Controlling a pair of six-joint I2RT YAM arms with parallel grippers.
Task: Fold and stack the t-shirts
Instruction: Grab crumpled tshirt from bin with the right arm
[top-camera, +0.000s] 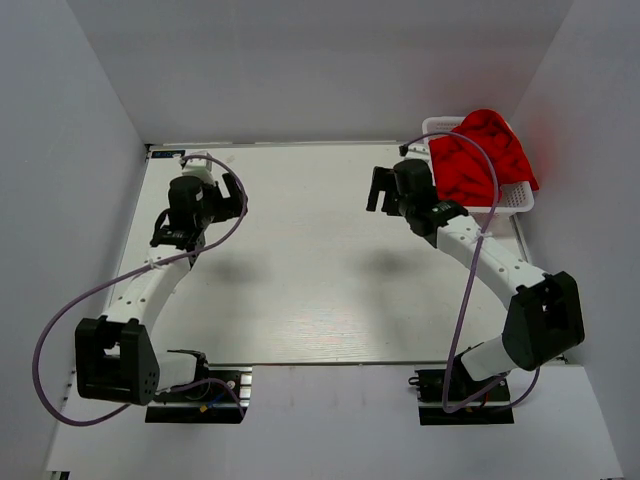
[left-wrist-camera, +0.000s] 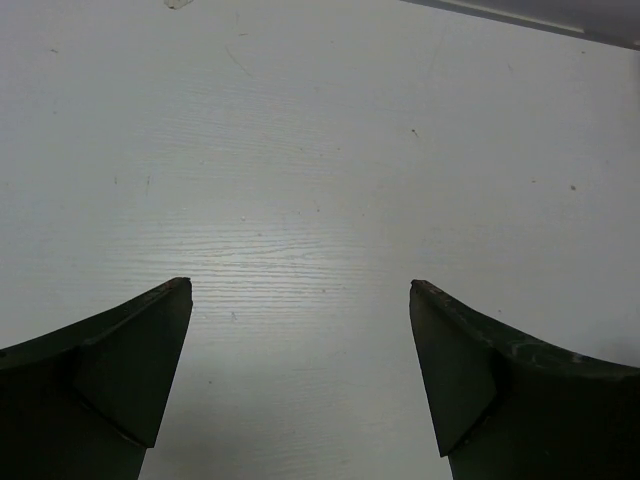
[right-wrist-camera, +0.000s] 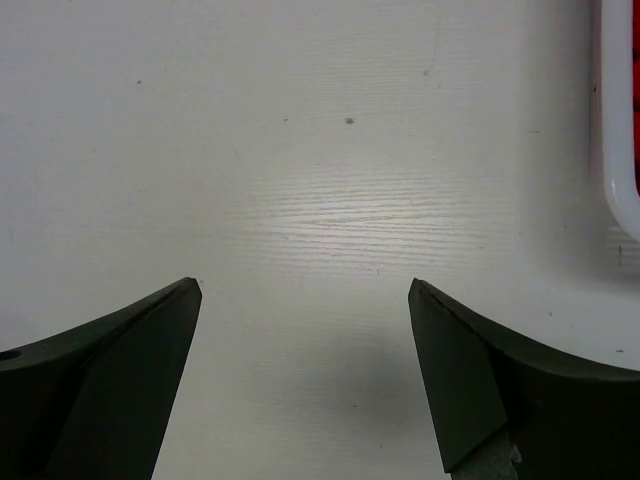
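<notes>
The red t-shirts (top-camera: 485, 155) lie heaped in a white lattice basket (top-camera: 515, 200) at the table's far right; a sliver of red (right-wrist-camera: 635, 20) shows at the right edge of the right wrist view. My right gripper (top-camera: 385, 192) is open and empty, hovering over bare table just left of the basket; its jaws stand wide apart (right-wrist-camera: 305, 285). My left gripper (top-camera: 172, 238) is open and empty above the left side of the table, jaws wide apart (left-wrist-camera: 300, 285) over bare wood.
The white table (top-camera: 300, 260) is walled by grey panels at the back and sides. The basket's white rim (right-wrist-camera: 612, 150) curves in the right wrist view. Purple cables loop along both arms.
</notes>
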